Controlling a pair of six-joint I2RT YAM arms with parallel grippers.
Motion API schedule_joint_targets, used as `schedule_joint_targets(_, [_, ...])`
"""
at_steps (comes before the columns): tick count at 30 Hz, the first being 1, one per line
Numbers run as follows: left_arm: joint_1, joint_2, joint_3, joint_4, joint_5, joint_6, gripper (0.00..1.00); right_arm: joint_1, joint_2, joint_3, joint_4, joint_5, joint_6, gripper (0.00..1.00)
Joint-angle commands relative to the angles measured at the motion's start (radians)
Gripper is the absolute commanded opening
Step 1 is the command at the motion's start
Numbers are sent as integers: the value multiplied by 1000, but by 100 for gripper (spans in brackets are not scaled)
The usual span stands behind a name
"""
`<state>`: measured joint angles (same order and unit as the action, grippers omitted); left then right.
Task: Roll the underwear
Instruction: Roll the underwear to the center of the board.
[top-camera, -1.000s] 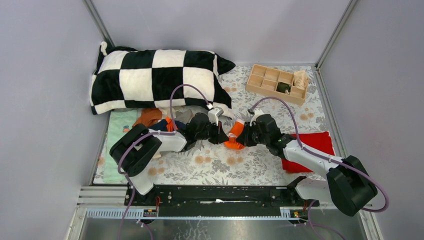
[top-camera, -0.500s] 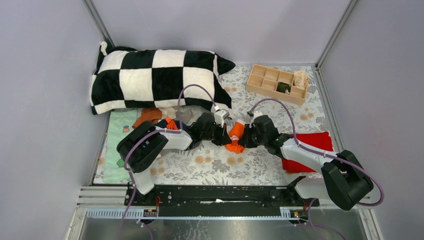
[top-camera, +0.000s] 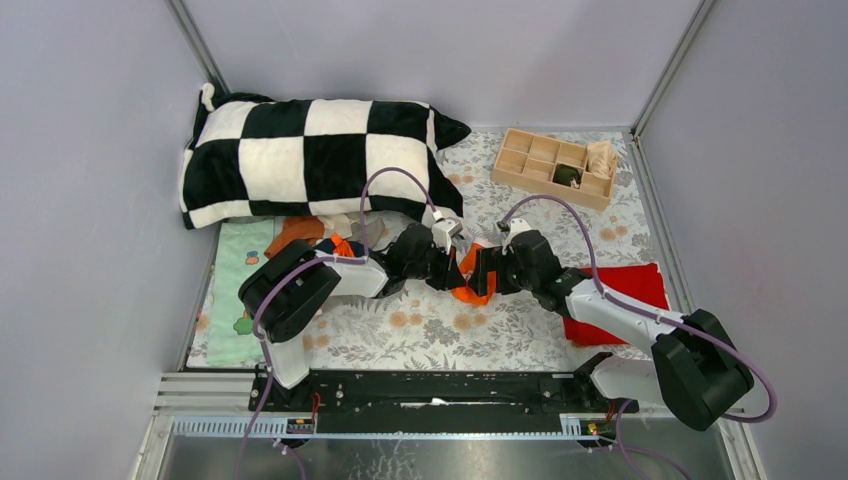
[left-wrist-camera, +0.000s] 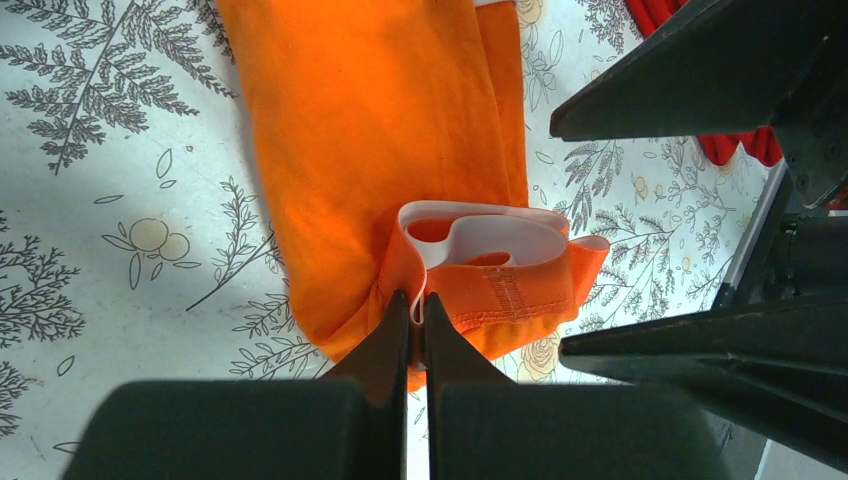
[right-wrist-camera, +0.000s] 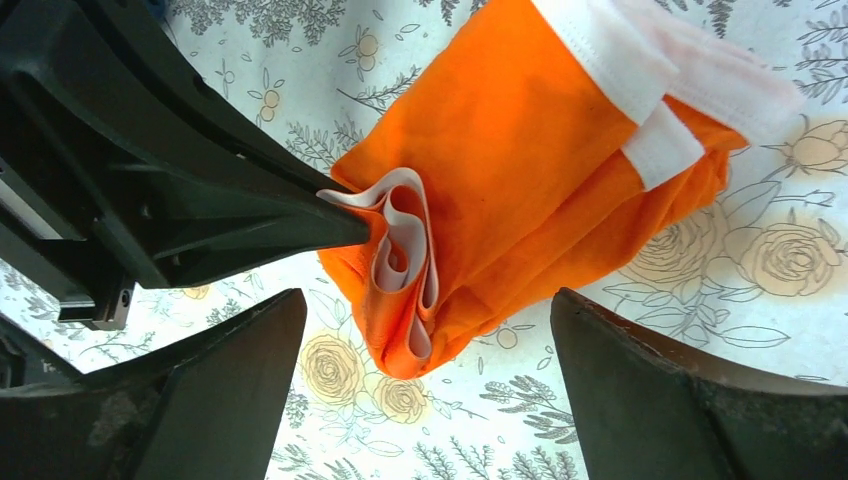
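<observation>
Orange underwear (top-camera: 472, 282): partly rolled, lying at the middle of the floral bench (top-camera: 420, 330), between the two arms.
Left jaws: pinched shut on its curled end.
Right jaws: spread wide, straddling the roll without touching it.
Other underwear (top-camera: 318, 238): heap at the left, largely hidden by the left arm (top-camera: 335, 280).

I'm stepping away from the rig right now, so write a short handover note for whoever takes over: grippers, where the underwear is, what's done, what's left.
Left gripper: shut on the curled end of the orange underwear.
Right gripper: open, fingers either side of the same piece, not gripping.
The orange underwear lies on the floral cloth between the arms, folded narrow and loosely curled at one end, not a tight roll.
Other underwear sits heaped near the pillow, unrolled.
Left to do: finish this roll, then the heap.
</observation>
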<state>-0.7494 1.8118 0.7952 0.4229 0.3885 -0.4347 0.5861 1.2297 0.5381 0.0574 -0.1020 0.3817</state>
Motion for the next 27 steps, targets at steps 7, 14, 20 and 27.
schedule_joint_targets(7, [-7,44,6,-118,-6,55,0,-3,-137,41,-29,43,-269,100])
schedule_joint_targets(14, [-6,58,21,-134,6,65,0,48,-232,52,-23,15,-634,94])
schedule_joint_targets(20, [-7,74,30,-143,21,80,0,318,-222,22,-109,124,-1132,94])
schedule_joint_targets(27, [-5,97,38,-147,33,82,0,429,-255,-130,28,142,-1404,89])
